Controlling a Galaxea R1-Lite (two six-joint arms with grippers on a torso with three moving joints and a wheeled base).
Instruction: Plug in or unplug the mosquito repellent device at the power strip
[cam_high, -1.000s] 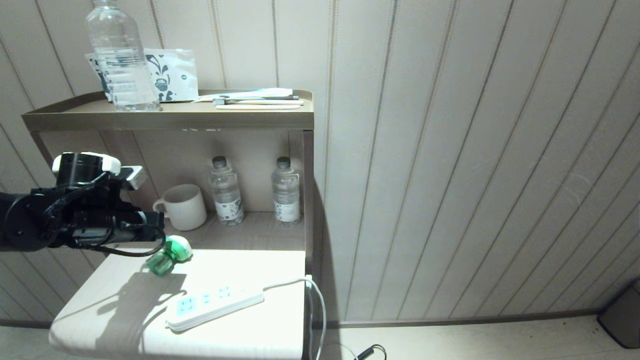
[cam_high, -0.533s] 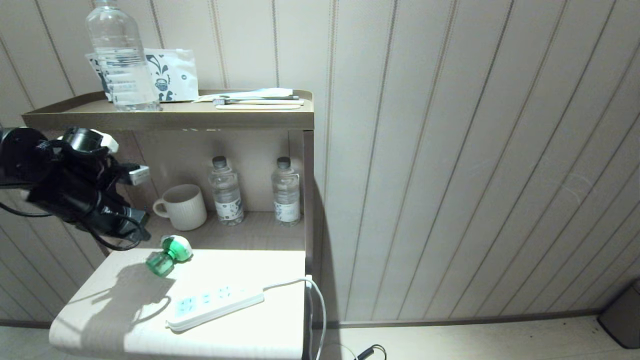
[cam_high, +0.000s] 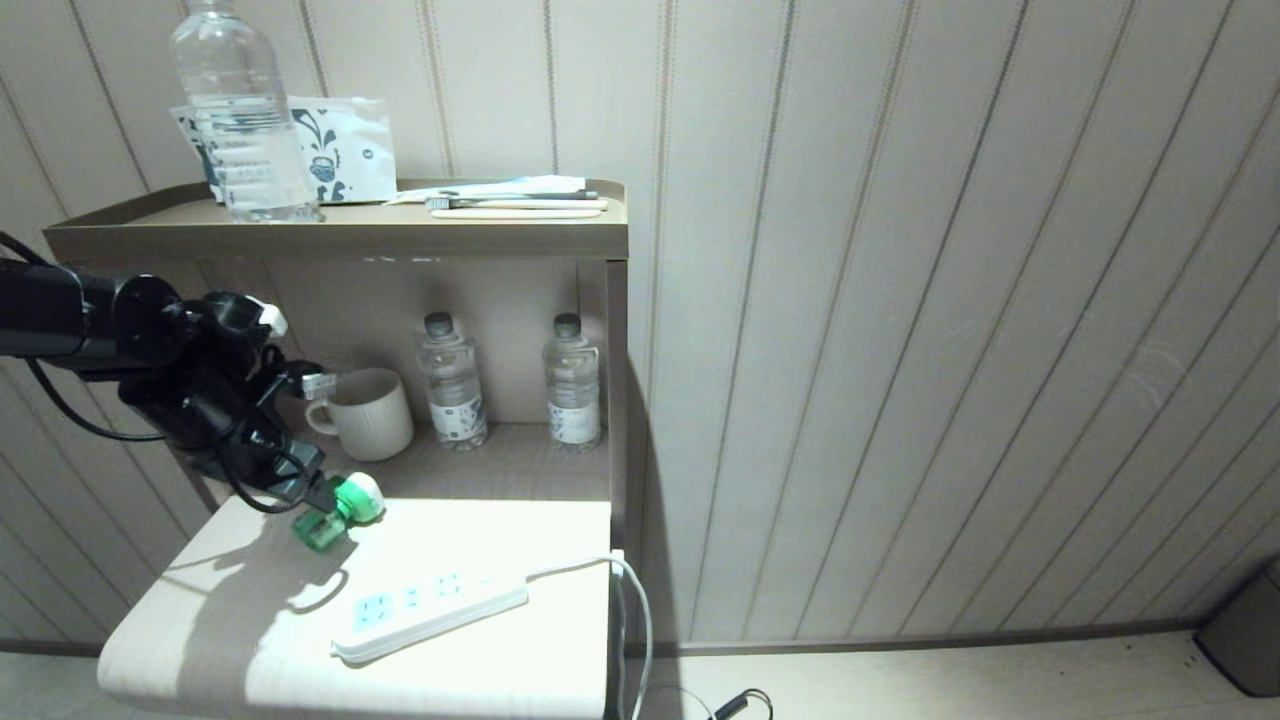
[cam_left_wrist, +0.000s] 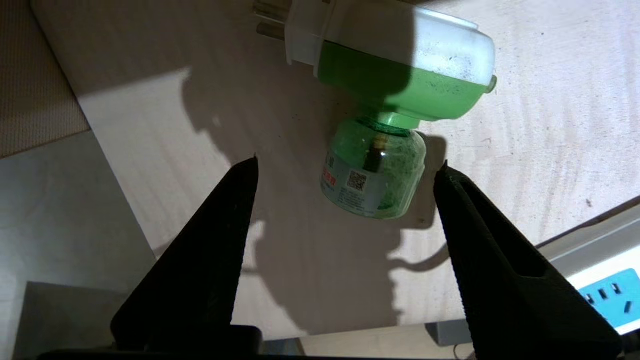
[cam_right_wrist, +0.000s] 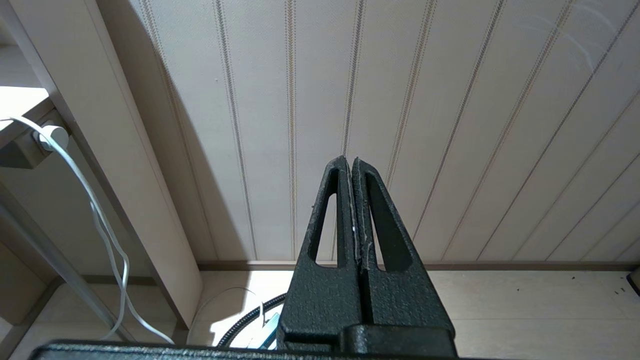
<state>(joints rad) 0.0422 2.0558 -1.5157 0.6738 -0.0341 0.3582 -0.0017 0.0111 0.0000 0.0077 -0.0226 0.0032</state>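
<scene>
Left wrist view shows our left hand (cam_left_wrist: 345, 165) spread wide above the mosquito repellent device (cam_left_wrist: 385, 115), lying unplugged on the worktop (cam_left_wrist: 550, 100) near the power strip (cam_left_wrist: 605, 270).

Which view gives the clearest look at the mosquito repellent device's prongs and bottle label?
The left wrist view: the mosquito repellent device lies on its side filling the frame, prongs and label visible, between the open left gripper fingers. The head view shows it small, partly behind the gripper. The right wrist view shows none of it.
</scene>
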